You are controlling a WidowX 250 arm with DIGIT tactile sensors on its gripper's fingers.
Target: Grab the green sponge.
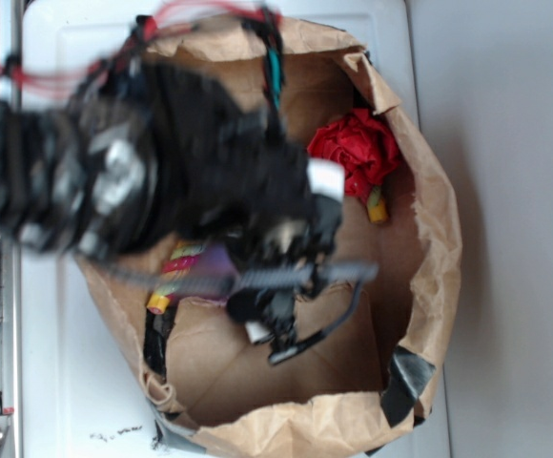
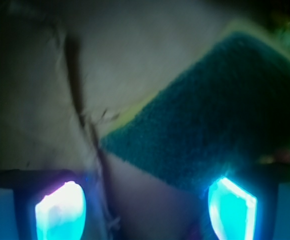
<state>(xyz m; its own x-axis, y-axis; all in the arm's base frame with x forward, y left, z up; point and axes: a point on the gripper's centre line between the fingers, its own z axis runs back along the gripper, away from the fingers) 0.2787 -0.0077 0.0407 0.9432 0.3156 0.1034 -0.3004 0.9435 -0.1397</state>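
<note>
In the wrist view the green sponge (image 2: 210,120) lies flat on the brown bag floor. Its dark green scouring face is up and a yellow foam edge shows along its left side. My gripper (image 2: 146,207) is open, its two glowing fingertips (image 2: 60,210) wide apart. The sponge's near corner lies just ahead of the gap, closer to the right fingertip. In the exterior view my gripper (image 1: 281,286) reaches down inside the bag, blurred, and the arm hides the sponge.
A brown paper bag (image 1: 439,248) with tall crumpled walls encloses the work area. A red fabric flower (image 1: 353,153) lies at its back right. A red-yellow-green twisted rope (image 1: 176,277) lies at the left under the arm. Grey tape (image 1: 405,382) patches the bag's rim.
</note>
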